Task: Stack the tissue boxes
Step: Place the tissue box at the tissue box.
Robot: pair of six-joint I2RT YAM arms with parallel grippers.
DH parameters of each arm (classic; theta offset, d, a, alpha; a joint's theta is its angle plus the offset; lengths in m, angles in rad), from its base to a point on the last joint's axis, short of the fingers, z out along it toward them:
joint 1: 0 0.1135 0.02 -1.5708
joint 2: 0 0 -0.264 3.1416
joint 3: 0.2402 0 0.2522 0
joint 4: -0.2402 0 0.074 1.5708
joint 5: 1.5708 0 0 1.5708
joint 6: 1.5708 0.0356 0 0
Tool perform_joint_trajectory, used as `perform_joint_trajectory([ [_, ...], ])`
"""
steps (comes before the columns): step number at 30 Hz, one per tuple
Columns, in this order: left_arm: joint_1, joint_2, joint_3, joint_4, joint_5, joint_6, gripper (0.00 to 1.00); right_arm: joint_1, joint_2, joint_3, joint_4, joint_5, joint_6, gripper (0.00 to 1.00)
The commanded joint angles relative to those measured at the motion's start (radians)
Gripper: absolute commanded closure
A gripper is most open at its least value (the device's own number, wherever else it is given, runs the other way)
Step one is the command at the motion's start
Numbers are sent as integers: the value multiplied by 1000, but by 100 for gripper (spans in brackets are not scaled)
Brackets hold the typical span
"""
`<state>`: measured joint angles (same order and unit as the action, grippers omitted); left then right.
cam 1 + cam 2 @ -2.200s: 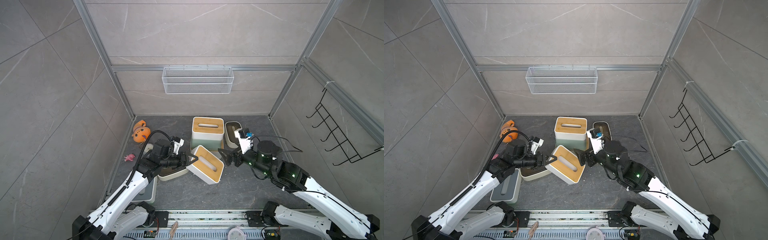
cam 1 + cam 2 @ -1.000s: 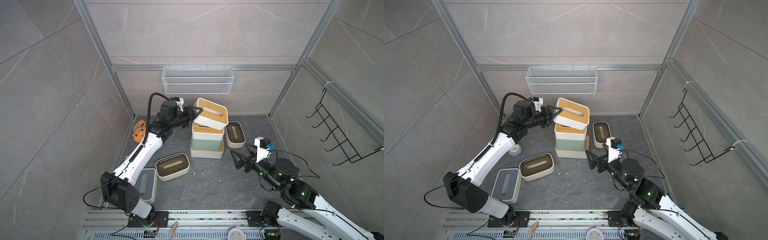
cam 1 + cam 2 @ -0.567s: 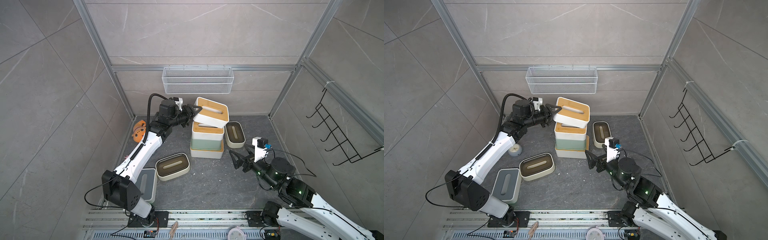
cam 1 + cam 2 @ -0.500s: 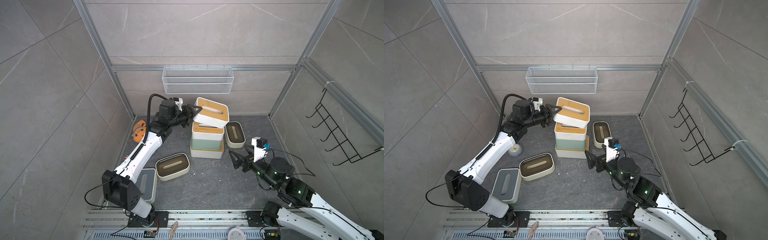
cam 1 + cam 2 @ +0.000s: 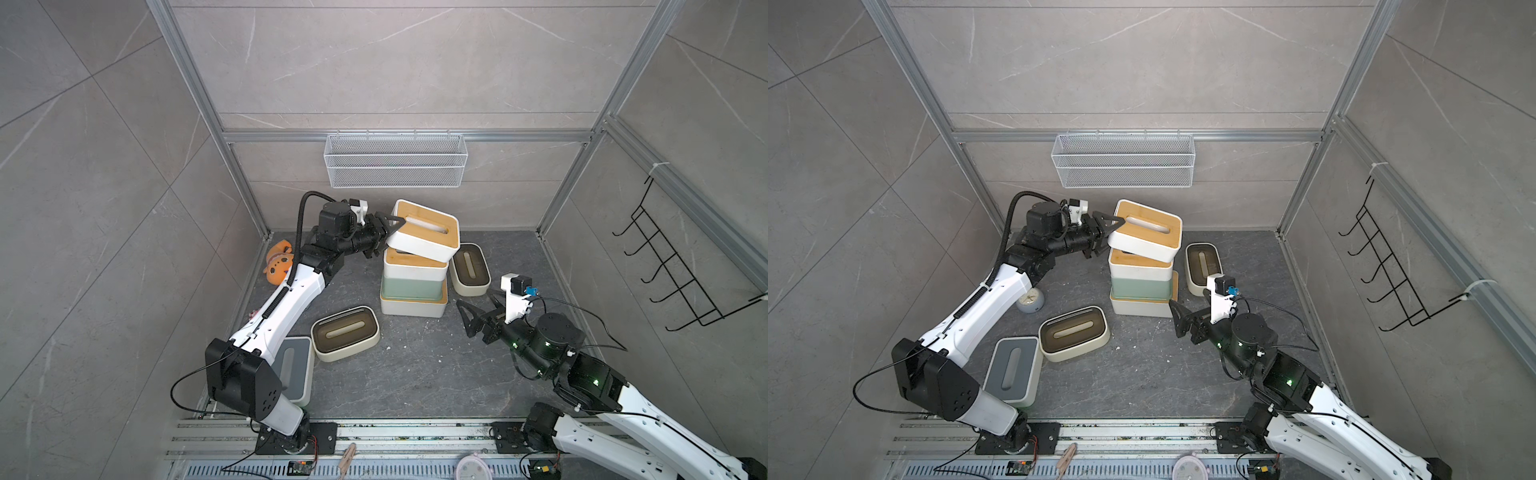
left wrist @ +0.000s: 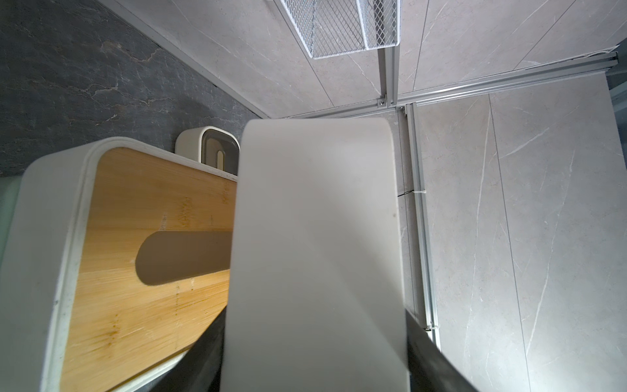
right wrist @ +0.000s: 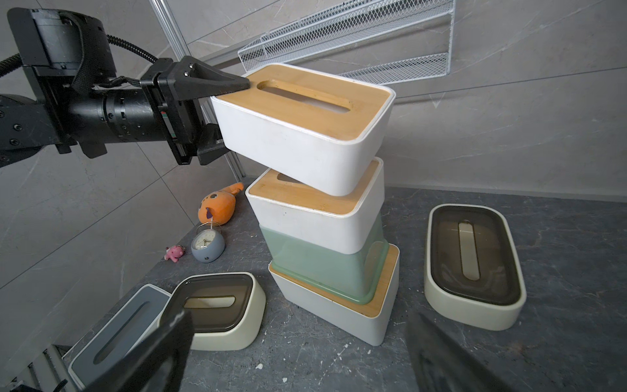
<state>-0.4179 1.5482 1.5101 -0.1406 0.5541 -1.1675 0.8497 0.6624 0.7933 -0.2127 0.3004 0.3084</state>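
Note:
Three tissue boxes are stacked at the back middle: a white one with a bamboo lid [image 5: 413, 308], a pale green one [image 5: 411, 287], and another white bamboo-lidded one [image 5: 415, 266]. Above them a third white bamboo-lidded box [image 5: 424, 232] [image 7: 305, 129] [image 6: 315, 254] is tilted, its low end seemingly touching the stack. My left gripper [image 5: 386, 236] [image 5: 1108, 237] is shut on its left end. My right gripper [image 5: 478, 309] [image 7: 302, 359] stands open well above the floor, right of the stack. Two cream boxes with brown lids [image 5: 345, 338] [image 5: 469, 270] and a grey-lidded box [image 5: 291, 370] lie apart.
A white wire mesh basket [image 5: 395, 166] hangs on the back wall above the stack. An orange plush [image 5: 279, 266], a small clock [image 5: 1030, 301] and a pink toy [image 7: 174, 253] lie by the left wall. A black hook rack [image 5: 681, 270] is on the right wall.
My left gripper has carried the bamboo-lidded box from the floor up over the stack, and over the last second it has sunk slightly. My right arm drew back a little to the right.

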Motion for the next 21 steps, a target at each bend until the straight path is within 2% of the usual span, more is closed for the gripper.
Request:
perform_joint_trajectory([
  [1,8,-10,9,89,42,-1,69,2,3,-6,-7,14,20,0],
  [8,10,-7,-4,85,44,0,68,3,15,-4,-13,22,25,0],
  [14,13,-7,-4,67,48,14,63,2,21,-4,-15,26,30,0],
  [18,14,-5,-4,58,52,23,55,3,33,-3,-17,26,35,0],
  [21,16,-4,-5,41,52,28,44,3,41,-5,-17,26,39,0],
])
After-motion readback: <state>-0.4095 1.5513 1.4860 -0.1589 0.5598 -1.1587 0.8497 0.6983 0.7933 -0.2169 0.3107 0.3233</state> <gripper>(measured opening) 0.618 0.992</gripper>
